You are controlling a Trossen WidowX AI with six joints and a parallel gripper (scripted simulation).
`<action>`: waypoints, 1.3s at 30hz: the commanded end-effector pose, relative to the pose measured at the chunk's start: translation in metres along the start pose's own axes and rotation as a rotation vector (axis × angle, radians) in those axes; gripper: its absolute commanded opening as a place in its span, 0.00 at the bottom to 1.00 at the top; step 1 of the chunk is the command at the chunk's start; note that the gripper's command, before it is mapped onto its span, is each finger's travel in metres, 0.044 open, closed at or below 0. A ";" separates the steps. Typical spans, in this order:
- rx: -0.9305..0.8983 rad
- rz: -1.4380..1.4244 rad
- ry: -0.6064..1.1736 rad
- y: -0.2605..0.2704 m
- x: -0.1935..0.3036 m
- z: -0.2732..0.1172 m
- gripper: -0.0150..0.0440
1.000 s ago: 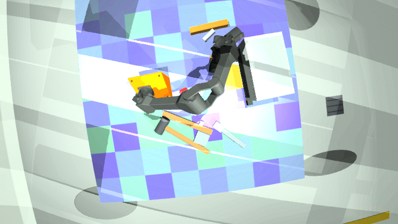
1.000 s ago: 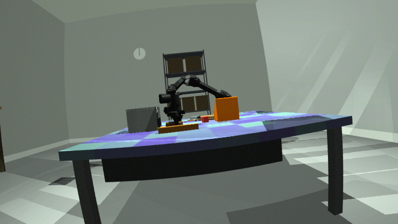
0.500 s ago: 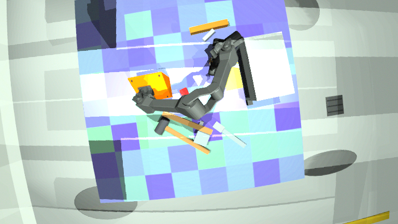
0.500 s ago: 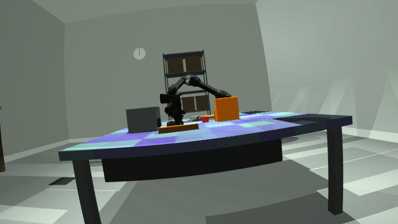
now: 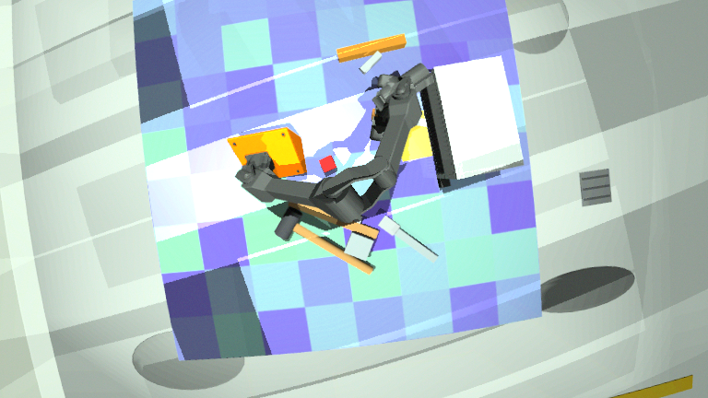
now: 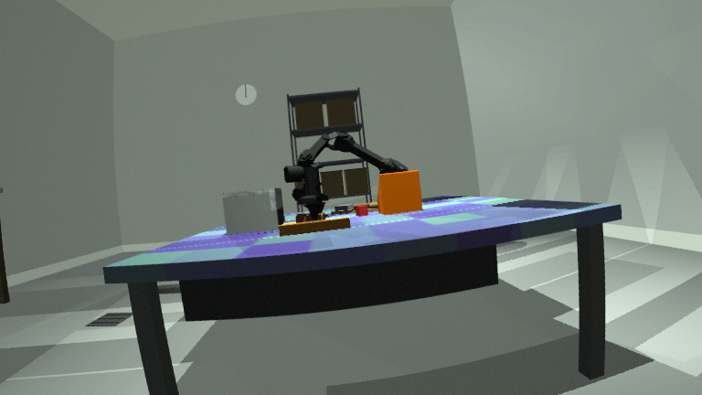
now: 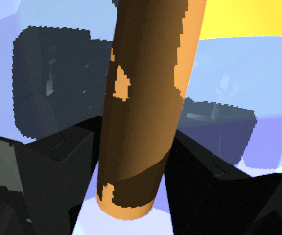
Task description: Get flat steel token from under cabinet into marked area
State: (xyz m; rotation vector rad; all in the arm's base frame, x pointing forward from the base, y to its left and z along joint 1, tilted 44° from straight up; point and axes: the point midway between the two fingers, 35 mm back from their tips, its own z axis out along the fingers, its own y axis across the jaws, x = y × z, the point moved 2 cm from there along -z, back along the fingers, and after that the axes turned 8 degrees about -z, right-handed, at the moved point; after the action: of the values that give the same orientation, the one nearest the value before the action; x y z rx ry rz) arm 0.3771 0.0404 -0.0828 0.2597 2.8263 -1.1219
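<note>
from the top, my pincer (image 5: 379, 122) (image 6: 314, 216) (image 7: 135, 129) is by the white cabinet (image 5: 477, 117) (image 6: 248, 212). i can't see the steel token; it may be under there. it should be thin, hard and slippery, so i'd drag it, not pinch it.

from the side, the pincer is low over the counter (image 5: 334, 321) (image 6: 445, 225).

up close, it grips a round wooden stick (image 7: 143, 98) near its end. the stick looks light and stiff.

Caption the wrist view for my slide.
Gripper shut on a tan wooden rod, yellow patch at upper right.
</note>
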 end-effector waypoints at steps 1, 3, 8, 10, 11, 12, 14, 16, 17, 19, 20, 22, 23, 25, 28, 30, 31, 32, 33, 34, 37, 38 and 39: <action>0.007 0.005 -0.002 -0.006 0.000 0.001 0.25; 0.007 0.005 -0.002 -0.007 0.000 0.001 0.25; 0.007 0.005 -0.002 -0.006 0.003 0.001 0.25; 0.007 0.005 -0.002 -0.005 0.005 0.001 0.25; 0.007 0.005 -0.002 -0.005 0.006 0.001 0.25; 0.007 0.005 -0.002 -0.004 0.007 0.001 0.25; 0.007 0.005 -0.002 -0.004 0.010 0.001 0.25; 0.007 0.005 -0.001 -0.004 0.012 0.001 0.25; 0.007 0.005 -0.001 -0.003 0.013 0.001 0.25; 0.007 0.005 -0.001 -0.003 0.016 0.001 0.25; 0.007 0.005 -0.001 -0.003 0.017 0.001 0.25; 0.007 0.005 -0.001 -0.002 0.019 0.001 0.25; 0.007 0.005 -0.001 -0.002 0.020 0.001 0.25; 0.007 0.005 -0.001 -0.002 0.023 0.002 0.25; 0.006 0.005 -0.001 -0.001 0.027 0.002 0.25; 0.006 0.005 -0.001 -0.001 0.029 0.002 0.25; 0.006 0.004 -0.001 -0.001 0.030 0.002 0.25; 0.006 0.004 -0.001 0.000 0.031 0.002 0.25; 0.006 0.004 -0.001 0.000 0.033 0.002 0.25; 0.006 0.004 -0.001 0.000 0.034 0.002 0.25; 0.006 0.004 -0.001 0.001 0.038 0.002 0.25; 0.006 0.004 -0.001 0.001 0.039 0.002 0.25; 0.006 0.004 -0.001 0.001 0.040 0.002 0.25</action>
State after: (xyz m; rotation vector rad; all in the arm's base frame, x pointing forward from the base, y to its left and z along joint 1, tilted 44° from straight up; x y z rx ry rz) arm 0.3439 0.0438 -0.0883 0.2690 2.8159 -1.1268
